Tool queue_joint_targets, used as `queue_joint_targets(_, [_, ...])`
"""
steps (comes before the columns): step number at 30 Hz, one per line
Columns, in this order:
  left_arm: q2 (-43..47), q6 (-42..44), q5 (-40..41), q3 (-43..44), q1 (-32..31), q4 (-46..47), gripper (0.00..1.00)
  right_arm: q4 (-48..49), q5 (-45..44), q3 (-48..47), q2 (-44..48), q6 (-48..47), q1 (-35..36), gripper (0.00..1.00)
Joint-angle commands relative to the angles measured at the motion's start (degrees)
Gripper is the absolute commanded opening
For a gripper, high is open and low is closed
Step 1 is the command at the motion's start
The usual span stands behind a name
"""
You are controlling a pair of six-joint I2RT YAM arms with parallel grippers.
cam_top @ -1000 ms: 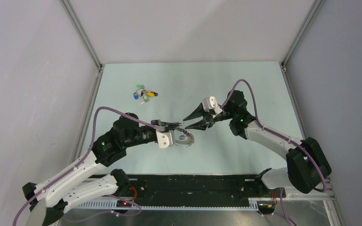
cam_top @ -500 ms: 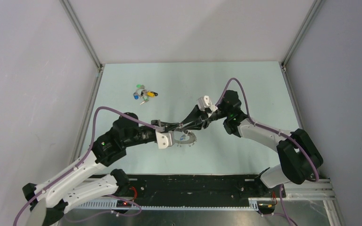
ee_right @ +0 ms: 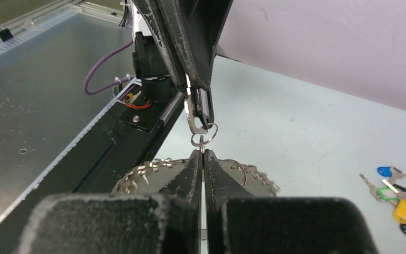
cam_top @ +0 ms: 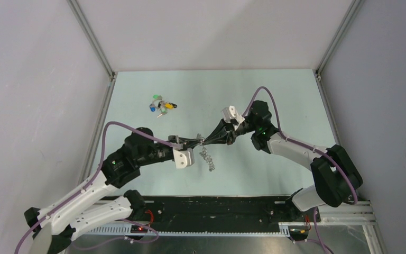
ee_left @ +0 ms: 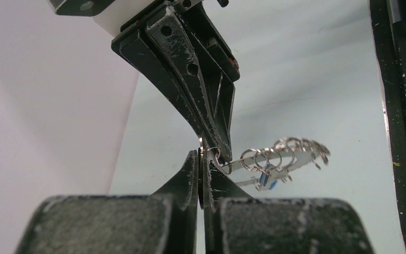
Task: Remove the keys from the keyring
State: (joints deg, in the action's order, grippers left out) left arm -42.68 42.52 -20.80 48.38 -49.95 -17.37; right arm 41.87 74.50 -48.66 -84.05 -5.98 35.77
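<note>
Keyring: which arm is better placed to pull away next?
Right, probably: the right pincer pinches the small loop threaded through the silver piece that the left pincer clamps, so it can draw the loop off; the keyring hangs below.

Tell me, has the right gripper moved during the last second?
Yes. The right gripper went left, away from the table's right edge, and closed. It now meets the left gripper just above the keyring.

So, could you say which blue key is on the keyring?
The blue key hanging under the keyring; the other blue key lies loose in the far cluster.
</note>
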Motion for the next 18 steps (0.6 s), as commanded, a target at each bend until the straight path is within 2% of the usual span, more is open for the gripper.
queue_joint_targets(1, [1.58,1.34,-0.72,0.03,0.43,4.17,0.00,1.89,-1.10,-2.18,1.83,6.33,-0.22,0.00])
queue_joint_targets(4, [1.69,1.40,-0.67,-0.09,0.42,4.22,0.00,2.31,-9.22,-2.19,2.73,16.94,0.15,0.00])
queue_joint_targets(6, [1.72,1.46,-0.63,-0.12,0.44,4.20,0.00,-0.79,-14.24,-2.22,4.25,20.23,1.47,0.00])
queue_joint_targets(11, [1.63,1.37,-0.91,-0.13,0.47,4.20,0.00,-13.59,-31.23,-2.20,9.01,22.14,5.76,0.00])
queue_joint_targets(18, [1.61,1.25,-1.34,-0.22,0.38,4.24,0.00,-19.50,-46.18,-2.10,12.41,31.97,8.30,0.00])
